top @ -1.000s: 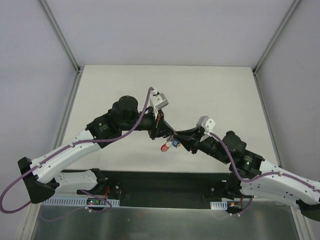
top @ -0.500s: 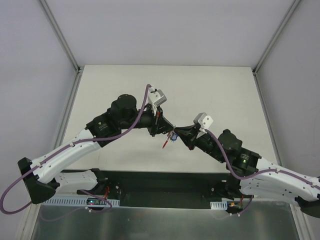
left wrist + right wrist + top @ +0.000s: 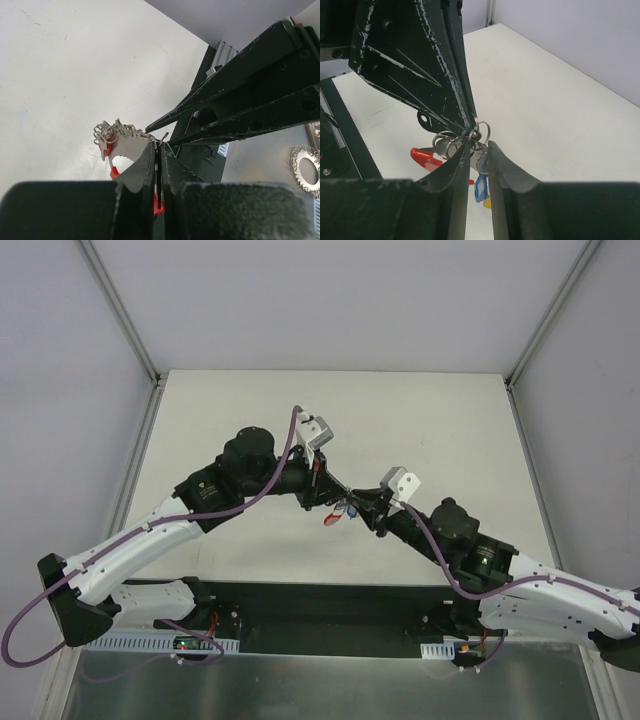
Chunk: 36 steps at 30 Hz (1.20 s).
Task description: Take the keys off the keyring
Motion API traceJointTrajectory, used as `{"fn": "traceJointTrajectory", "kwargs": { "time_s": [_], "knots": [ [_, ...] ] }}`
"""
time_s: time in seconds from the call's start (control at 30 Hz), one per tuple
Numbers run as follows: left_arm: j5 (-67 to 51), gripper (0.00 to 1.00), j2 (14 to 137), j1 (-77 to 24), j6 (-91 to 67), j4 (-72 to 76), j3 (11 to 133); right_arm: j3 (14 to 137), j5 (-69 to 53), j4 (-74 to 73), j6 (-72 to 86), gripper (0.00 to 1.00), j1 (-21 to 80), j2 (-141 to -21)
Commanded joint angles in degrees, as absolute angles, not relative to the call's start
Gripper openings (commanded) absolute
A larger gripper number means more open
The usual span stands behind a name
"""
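Keys [image 3: 481,189] between left hand [image 3: 159,146] and right hand [image 3: 479,146]

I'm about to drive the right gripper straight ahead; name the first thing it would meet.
The keyring, at the tips of the right gripper; just beyond, the left gripper, shut on it. Depth is unclear.
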State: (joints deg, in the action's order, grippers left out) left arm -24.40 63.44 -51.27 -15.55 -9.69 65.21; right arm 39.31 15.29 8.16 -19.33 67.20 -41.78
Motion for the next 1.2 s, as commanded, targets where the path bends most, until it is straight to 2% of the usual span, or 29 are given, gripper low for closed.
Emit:
{"fn": "traceJointTrajectory", "kwargs": {
  "time_s": [0.0,0.1,0.2,0.3,0.47,0.6,0.73,1.0,1.07,1.1,1.13,1.17],
  "knots": [
    [-32.25,0.00,63.81,-52.82,-19.16,-6.24,66.09,43.24,20.47,14.06,-23.73,0.24,67.24,-44.03],
    [-32.43,0.00,63.72,-52.73,-19.25,-5.98,66.01,43.33,20.74,15.11,-25.39,0.22,67.32,-44.47],
    [-32.43,0.00,63.90,-52.73,-19.25,-5.80,65.74,44.12,21.71,15.47,-26.45,0.16,67.41,-45.09],
    [-32.34,0.00,63.63,-52.82,-19.07,-5.80,65.48,43.77,22.06,16.43,-27.42,0.01,67.41,-45.18],
    [-31.47,0.00,62.32,-52.65,-17.93,-6.24,65.04,42.54,22.86,16.79,-29.18,0.01,67.41,-43.07],
    [-32.34,0.00,62.31,-52.65,-17.67,-6.59,65.48,43.67,16.71,13.37,-31.73,0.01,67.41,-43.06],
    [-33.83,0.00,63.02,-52.65,-18.11,-6.50,66.09,45.26,14.15,11.34,-31.73,0.21,67.41,-44.12],
    [-34.72,0.00,63.02,-52.65,-18.90,-6.50,66.18,46.93,15.12,12.74,-31.38,0.24,67.41,-46.67],
    [-34.63,0.00,62.84,-52.65,-18.81,-6.50,66.18,47.20,14.94,12.66,-31.64,0.20,67.41,-47.37],
    [-34.45,0.00,62.84,-52.65,-18.72,-6.50,66.18,47.02,14.59,12.57,-31.64,0.15,67.41,-47.46],
    [-34.19,0.00,62.75,-52.73,-18.63,-6.50,66.27,46.67,13.63,12.66,-31.73,0.03,67.41,-47.29],
    [-33.93,0.00,62.32,-52.65,-18.28,-6.42,66.18,46.41,13.10,12.57,-31.73,0.01,67.41,-46.85]
  ]
}}
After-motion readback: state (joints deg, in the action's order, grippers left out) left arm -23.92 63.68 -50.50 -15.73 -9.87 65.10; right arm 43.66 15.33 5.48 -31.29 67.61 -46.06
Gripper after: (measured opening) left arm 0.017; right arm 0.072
